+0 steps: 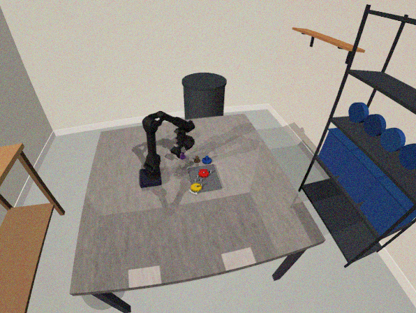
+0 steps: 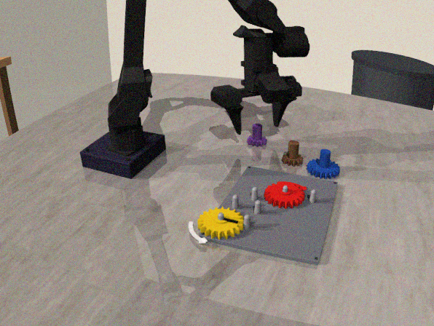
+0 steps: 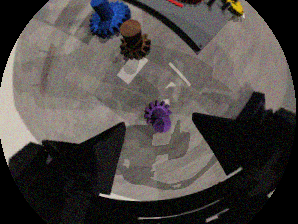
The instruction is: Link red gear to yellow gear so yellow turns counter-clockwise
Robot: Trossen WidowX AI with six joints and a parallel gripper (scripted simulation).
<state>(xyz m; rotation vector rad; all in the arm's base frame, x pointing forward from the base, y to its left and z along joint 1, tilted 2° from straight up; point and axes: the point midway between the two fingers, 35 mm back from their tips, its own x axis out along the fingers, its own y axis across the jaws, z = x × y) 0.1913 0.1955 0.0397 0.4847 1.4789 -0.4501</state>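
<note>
Open Gripper Above the Purple Gear

Your black two-fingered gripper points down over the table, its jaws spread wide with nothing between them. Below it you have the small purple toothed gear with an upright round handle, standing on the grey wood-grained table. The small brown gear with a round handle and the larger blue gear with a round handle stand near each other beside the flat grey board. On that board you see the red toothed gear and the yellow toothed gear with a black stripe, each on a peg. Five short grey pegs carry no gear: four between or near those two, one on the red gear's far side from the yellow.
</note>
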